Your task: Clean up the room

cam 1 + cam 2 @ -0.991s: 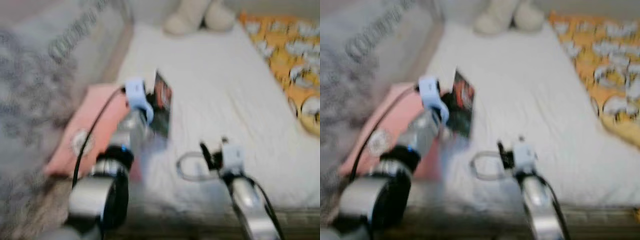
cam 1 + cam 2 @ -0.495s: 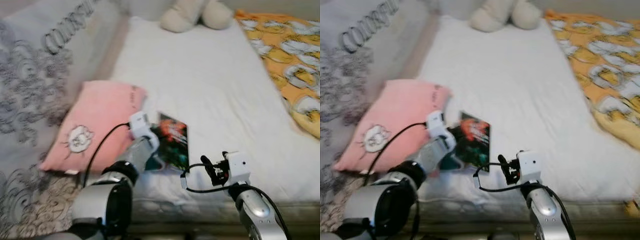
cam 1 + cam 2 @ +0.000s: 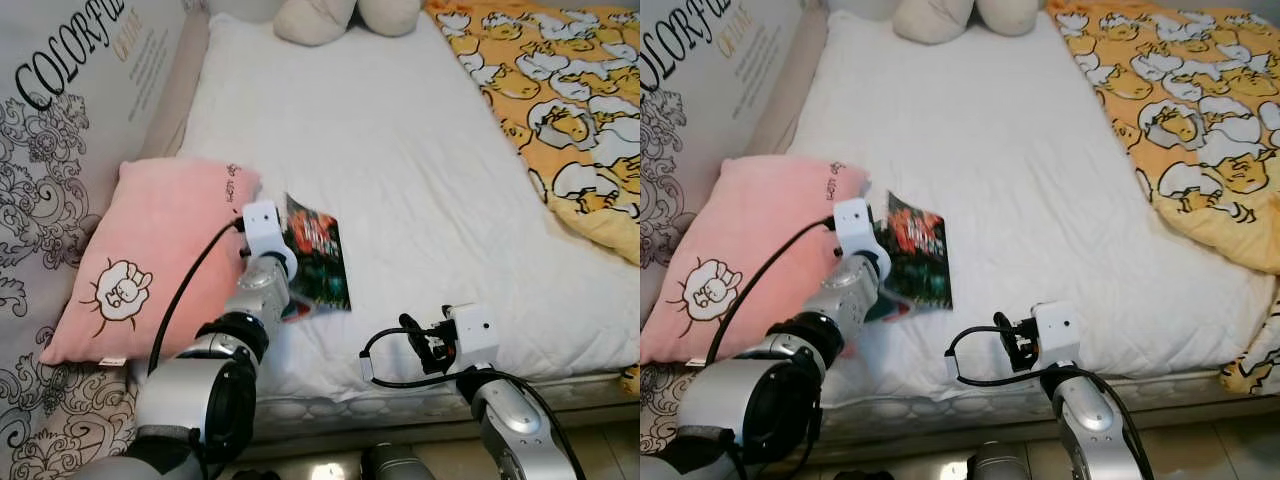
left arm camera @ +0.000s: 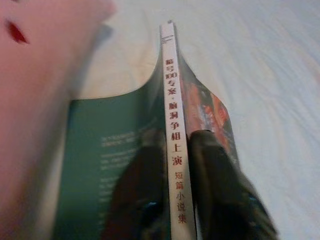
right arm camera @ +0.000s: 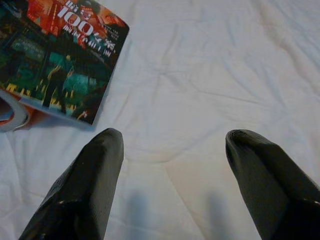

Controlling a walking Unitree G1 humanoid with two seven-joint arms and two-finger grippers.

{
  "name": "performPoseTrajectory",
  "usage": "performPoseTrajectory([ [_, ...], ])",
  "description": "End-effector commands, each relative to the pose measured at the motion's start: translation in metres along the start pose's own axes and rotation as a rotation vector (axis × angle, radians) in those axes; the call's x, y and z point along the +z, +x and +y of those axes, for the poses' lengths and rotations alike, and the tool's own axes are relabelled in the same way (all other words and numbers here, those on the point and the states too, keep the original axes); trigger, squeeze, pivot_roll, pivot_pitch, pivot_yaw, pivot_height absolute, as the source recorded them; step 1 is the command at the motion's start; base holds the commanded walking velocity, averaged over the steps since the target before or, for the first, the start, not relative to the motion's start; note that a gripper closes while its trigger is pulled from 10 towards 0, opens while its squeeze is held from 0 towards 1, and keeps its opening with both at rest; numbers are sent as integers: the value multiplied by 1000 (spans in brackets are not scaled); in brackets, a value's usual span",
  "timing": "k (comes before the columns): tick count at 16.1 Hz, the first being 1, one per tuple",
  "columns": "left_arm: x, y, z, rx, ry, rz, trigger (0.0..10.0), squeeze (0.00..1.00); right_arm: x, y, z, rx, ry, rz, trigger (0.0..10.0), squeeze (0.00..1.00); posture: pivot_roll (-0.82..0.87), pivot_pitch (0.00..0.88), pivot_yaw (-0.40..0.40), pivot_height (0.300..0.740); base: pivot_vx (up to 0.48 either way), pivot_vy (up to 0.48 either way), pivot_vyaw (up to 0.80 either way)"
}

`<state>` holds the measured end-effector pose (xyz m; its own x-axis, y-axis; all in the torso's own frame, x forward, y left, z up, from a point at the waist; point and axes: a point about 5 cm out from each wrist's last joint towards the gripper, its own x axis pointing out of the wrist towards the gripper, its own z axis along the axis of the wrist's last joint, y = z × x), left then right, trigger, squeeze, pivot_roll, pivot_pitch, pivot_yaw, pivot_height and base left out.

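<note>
Between the left gripper's (image 4: 175,200) fingers, a paperback book (image 3: 318,255) is pinched by its spine; their tips are blurred. The right gripper (image 5: 172,145) hovers spread over the white bed (image 3: 400,150). Beyond lies a pink pillow (image 3: 150,250).

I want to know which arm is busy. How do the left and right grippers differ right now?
The left gripper is shut on the spine of the paperback book with the dark red-and-green cover, beside the pink pillow; the right gripper is open and holds nothing. The left one reaches further onto the white bed sheet, while the right one hovers near the mattress's front edge. Both have two black fingers.
</note>
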<state>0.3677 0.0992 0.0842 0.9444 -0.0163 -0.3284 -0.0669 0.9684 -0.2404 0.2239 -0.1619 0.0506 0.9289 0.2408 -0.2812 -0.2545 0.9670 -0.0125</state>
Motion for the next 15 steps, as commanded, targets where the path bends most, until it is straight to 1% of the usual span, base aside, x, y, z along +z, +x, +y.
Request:
performPoseTrajectory([
  [1,-1,0,11,64,27,6,10000,643,1,-2,0,9,-13,7,10000,0,-322,107,45,740,0,0,0],
  [2,-1,0,15,88,67,3,10000,616,0,-3,-1,8,-17,9,10000,0,-322,107,45,740,0,0,0],
  [3,-3,-1,18,99,97,7,10000,290,0,-3,-1,5,-18,10,10000,0,-322,107,45,740,0,0,0],
  [4,-9,-2,26,127,175,21,10000,8,0,-4,-2,1,-20,13,10000,0,-334,108,46,740,0,0,0],
  [5,-11,-3,30,131,209,27,10000,1000,0,-5,-1,0,-19,15,10000,0,-336,111,44,740,0,0,0],
  [6,-12,-3,31,128,216,28,10000,1000,-1,-6,-1,0,-19,17,10000,0,-336,111,44,740,0,0,0],
  [7,-9,-3,35,130,266,15,10000,1000,-2,-7,-1,3,-20,25,10000,0,-335,113,43,740,0,0,0],
  [8,-9,-3,35,130,266,15,10000,1000,-2,-7,-1,3,-20,25,10000,0,-335,113,43,740,0,0,0],
  [9,-6,-2,36,129,316,0,10000,1000,-3,-8,-1,4,-22,29,10000,0,-333,111,42,740,0,0,0],
  [11,-2,-2,34,126,343,-20,10000,1000,-3,-7,-1,4,-22,30,10000,0,-332,112,42,740,0,0,0],
  [14,1,-1,33,119,353,-37,10000,1000,-4,-7,-1,5,-23,33,10000,0,-331,113,42,740,0,0,0],
  [15,1,-1,31,110,368,-40,10000,1000,-5,-8,-1,5,-23,38,10000,0,-331,113,42,740,0,0,0],
])
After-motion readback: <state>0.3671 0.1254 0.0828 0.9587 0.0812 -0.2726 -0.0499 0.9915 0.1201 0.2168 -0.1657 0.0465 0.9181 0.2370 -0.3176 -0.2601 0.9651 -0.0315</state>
